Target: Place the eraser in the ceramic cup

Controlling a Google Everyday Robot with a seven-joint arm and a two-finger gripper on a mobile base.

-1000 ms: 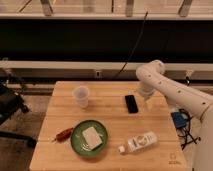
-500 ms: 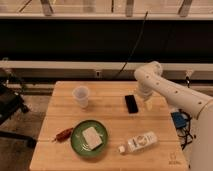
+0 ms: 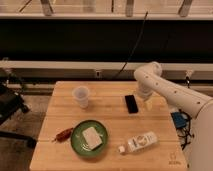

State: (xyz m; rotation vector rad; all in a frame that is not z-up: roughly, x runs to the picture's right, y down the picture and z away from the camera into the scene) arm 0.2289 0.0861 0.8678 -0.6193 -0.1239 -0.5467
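Observation:
The eraser (image 3: 131,104) is a flat black block lying on the wooden table (image 3: 110,150), right of centre. The ceramic cup (image 3: 80,96) stands upright, whitish and tapered, at the table's back left, about a cup's width of bare wood plus more away from the eraser. My gripper (image 3: 148,104) hangs from the white arm (image 3: 165,89) just to the right of the eraser, low over the tabletop. It is open and holds nothing.
A round green plate (image 3: 78,141) with a pale beige slab (image 3: 93,137) sits at the front left. A red-brown item (image 3: 64,134) lies left of it. A white bottle (image 3: 138,142) lies on its side at the front right. Blue gear (image 3: 181,120) sits off the right edge.
The arm has shifted slightly and the gripper has come down a little beside the eraser's right edge. The eraser, cup and other objects have not moved.

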